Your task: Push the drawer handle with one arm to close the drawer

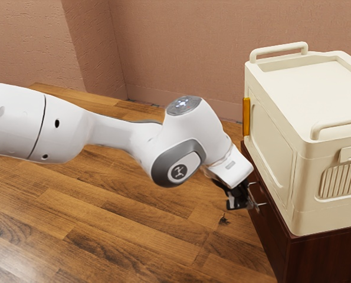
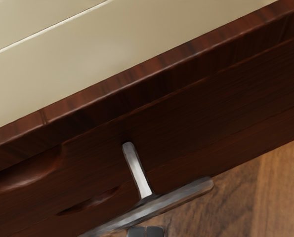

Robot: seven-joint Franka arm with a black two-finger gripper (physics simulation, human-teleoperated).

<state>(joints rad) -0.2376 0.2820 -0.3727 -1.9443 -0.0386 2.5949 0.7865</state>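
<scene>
The gripper (image 1: 245, 198) is at the handle side of the dark wooden cabinet (image 1: 325, 259), low against its upper part, its fingers (image 2: 138, 232) closed, their tips side by side with nothing held between them. Right by the tips in the wrist view is the metal handle (image 2: 186, 193), a straight bar on a post that stands out from the reddish-brown drawer front (image 2: 196, 118); whether the fingers touch the bar I cannot tell. The front lies just under the cabinet's top edge, and whether the drawer is fully home cannot be made out. Two curved hollows are cut into the wood to one side of the post. The white arm (image 1: 60, 127) reaches in from the exterior view's left, its hand tilted down toward the handle. On top of the cabinet sits a cream storage box (image 1: 269, 153) with raised rails along its upper edges, a ribbed panel on one side and an amber strip (image 1: 246, 117) near a corner. Around and beyond the cabinet runs the brown plank floor (image 1: 128, 218), and at the back stand textured pinkish walls (image 1: 169, 47) that meet in a corner.
</scene>
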